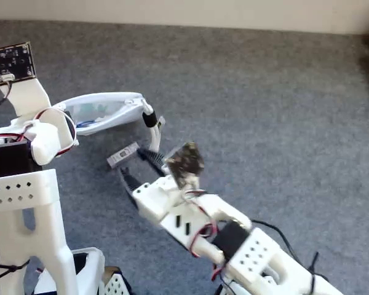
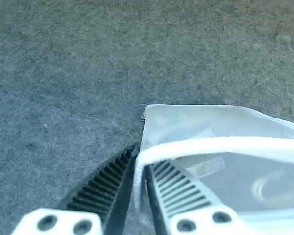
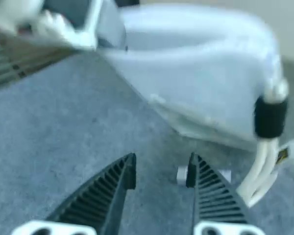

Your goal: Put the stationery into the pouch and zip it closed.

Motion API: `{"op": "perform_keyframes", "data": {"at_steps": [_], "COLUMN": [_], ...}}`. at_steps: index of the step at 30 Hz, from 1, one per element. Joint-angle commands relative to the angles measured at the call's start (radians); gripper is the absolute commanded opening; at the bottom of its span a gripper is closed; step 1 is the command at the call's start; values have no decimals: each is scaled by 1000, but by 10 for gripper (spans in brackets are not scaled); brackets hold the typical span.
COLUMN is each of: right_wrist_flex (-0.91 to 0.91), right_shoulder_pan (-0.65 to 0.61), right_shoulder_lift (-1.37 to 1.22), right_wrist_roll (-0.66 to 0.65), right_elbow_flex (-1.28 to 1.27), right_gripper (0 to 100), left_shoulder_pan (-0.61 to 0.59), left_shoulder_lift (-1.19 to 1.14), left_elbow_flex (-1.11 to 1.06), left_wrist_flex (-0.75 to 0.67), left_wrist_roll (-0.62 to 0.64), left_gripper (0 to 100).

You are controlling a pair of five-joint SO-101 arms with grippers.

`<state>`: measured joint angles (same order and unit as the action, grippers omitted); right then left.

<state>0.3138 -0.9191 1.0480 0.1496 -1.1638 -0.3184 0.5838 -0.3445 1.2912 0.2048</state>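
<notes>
The left end effector (image 2: pixel 141 159) clamps the rim of the floppy translucent white zip pouch (image 2: pixel 210 128), while the right end effector (image 3: pixel 161 165), spread apart, hovers by a small grey stick (image 1: pixel 123 155), probably light and stiff, best taken mid-length.

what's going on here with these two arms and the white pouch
The left gripper is shut on the rim of the white pouch, which is held up with its mouth open above the grey surface. The right gripper is open, well above the surface, close to a small pale stick lying beside the pouch. The pouch is not yet zipped.
</notes>
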Motion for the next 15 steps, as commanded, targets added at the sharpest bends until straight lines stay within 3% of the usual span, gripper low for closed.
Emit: {"op": "perform_keyframes", "data": {"at_steps": [1, 15], "right_wrist_flex": [2, 1], "right_shoulder_pan": [-15, 73], "right_shoulder_lift": [-214, -670], "right_wrist_roll": [109, 497], "right_elbow_flex": [137, 404], "right_gripper": [163, 166], "left_shoulder_pan": [-18, -19], "left_shoulder_lift": [-22, -22], "left_elbow_flex": [-2, -15], "left_wrist_flex": [-8, -8], "left_wrist_roll": [14, 12], "left_gripper": [10, 11]}}
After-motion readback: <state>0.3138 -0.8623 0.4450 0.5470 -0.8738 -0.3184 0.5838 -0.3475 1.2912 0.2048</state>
